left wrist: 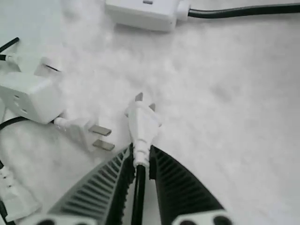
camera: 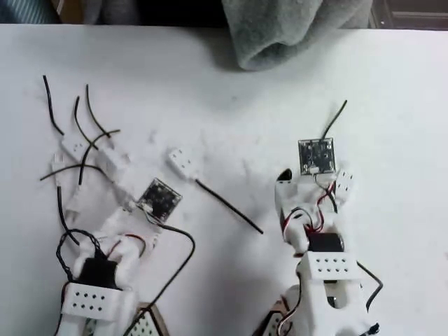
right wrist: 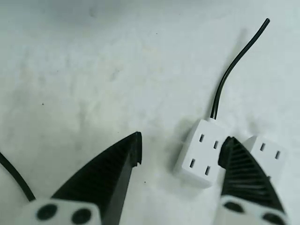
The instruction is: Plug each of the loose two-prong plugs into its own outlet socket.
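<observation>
The left gripper [left wrist: 140, 155] is clamped on the neck of a white plug [left wrist: 142, 123], right where its black cable enters. The plug sticks out in front of the fingers, low over the table [camera: 231, 91], and its two prongs point forward. Ahead of it, a little apart, lies a socket block [left wrist: 143, 11] with a thick black cable.

I judge that the step in hand is to carry the plug to this block. The prongs should first be lined up with one pair of slots and then pushed straight and slowly. Because the grip sits so far back, the plug may tilt when it meets resistance. The block is smooth, light plastic and will probably slide on the white table unless something holds it.

The right gripper [right wrist: 182, 143] stands wide apart, with dark ribbed fingers. Between them lies a second socket [right wrist: 199, 152], square, with four small slots and a thin cable.

A second plug [left wrist: 86, 133] with flat metal prongs lies beside a white cube [left wrist: 28, 96].
</observation>
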